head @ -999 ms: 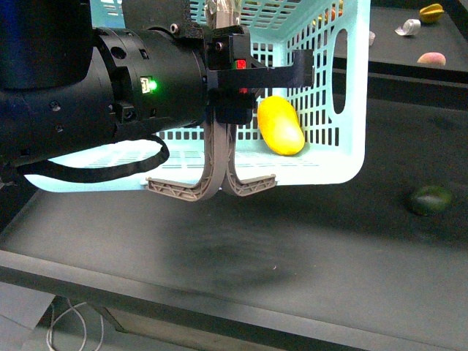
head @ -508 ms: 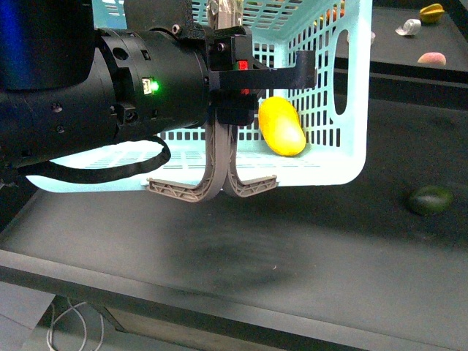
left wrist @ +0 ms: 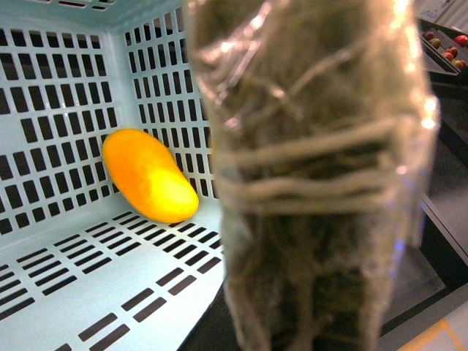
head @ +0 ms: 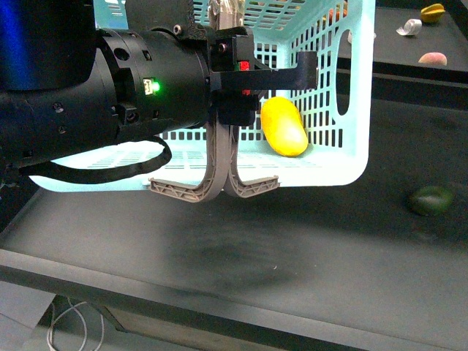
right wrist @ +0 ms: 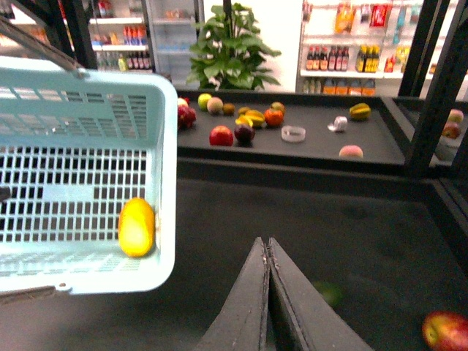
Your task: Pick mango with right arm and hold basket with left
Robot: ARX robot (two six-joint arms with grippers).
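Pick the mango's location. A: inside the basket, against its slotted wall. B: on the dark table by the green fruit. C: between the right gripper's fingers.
A: the mango lies on the floor of the basket against its slotted wall, while the right gripper is shut and empty.

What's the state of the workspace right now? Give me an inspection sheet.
Surface: dark table, shadow under the basket.
Job's things: basket raised and tilted; mango lies inside against a slotted wall.
Clutter: dark green fruit on the table right of the basket; star fruit and peach further back.
Grippers: left gripper jaws shut on the basket's handles; right gripper jaws shut, empty.
Cables: black cable loop hangs under the left arm; white cable below the table edge.
Surroundings: potted plant, bottle shelves.
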